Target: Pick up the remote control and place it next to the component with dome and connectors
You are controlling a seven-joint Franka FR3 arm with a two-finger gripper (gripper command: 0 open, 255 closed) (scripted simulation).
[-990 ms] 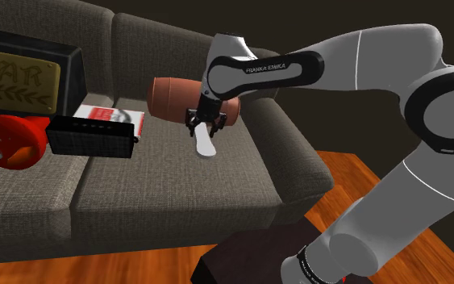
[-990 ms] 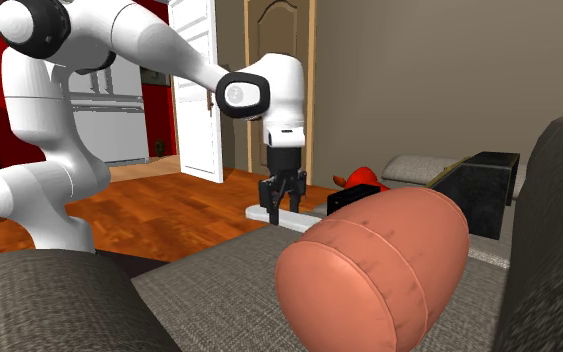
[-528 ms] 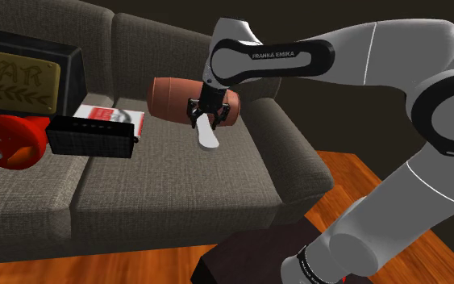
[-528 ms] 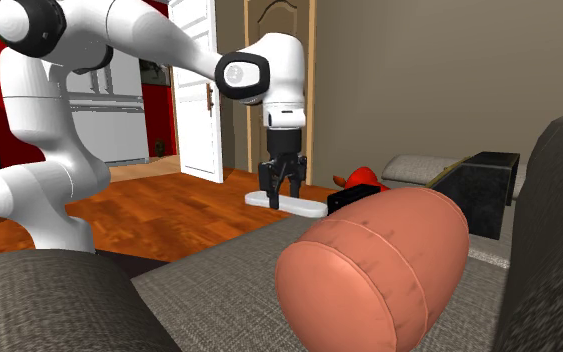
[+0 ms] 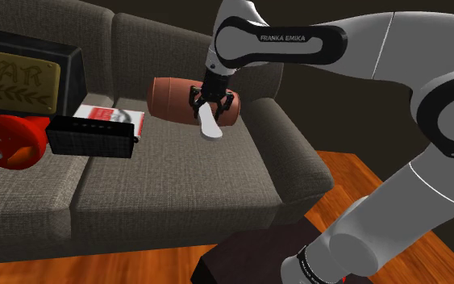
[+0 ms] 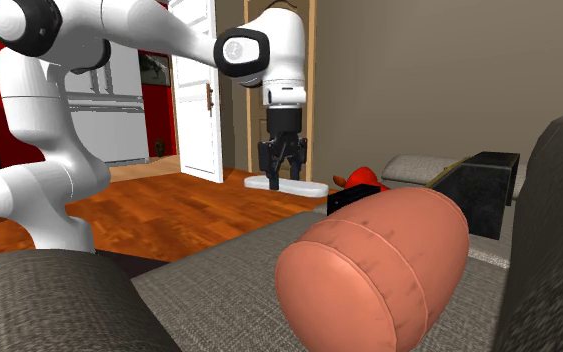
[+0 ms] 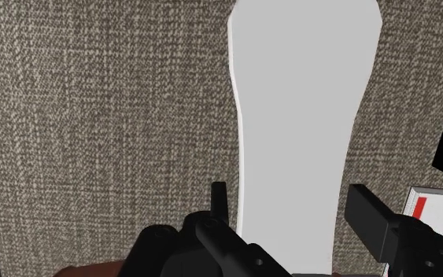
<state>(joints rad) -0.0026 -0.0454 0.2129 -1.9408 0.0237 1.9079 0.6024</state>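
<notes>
Jaws on your gripper (image 5: pixel 210 109) pinch the pale remote (image 5: pixel 210 127) across its width, clear above the couch (image 5: pixel 177 181) seat (long axis running straight out from the grip), and the red domed part (image 5: pixel 9 142) lies well off toward the shoulder view's left.

Plain pale-grey remote control (image 7: pixel 302 118): uniform tone, no markings. 
All-black two-finger tool (image 5: pixel 210 109). 
Grey-brown fabric sofa (image 5: pixel 160 177): fine speckled weave. 
Cylindrical bolster cushion (image 5: pixel 168 97): reddish-brown in the shoulder view, salmon-pink in the second exterior view. 
Bright red domed component (image 5: pixel 11 141), with a white prong at its edge. 
Black boxy unit (image 5: pixel 92 135): fine dotted texture. 
White flat packet (image 5: pixel 108 114), with a red band. 
Orange plank floor (image 5: pixel 354 185): wood grain.
</notes>
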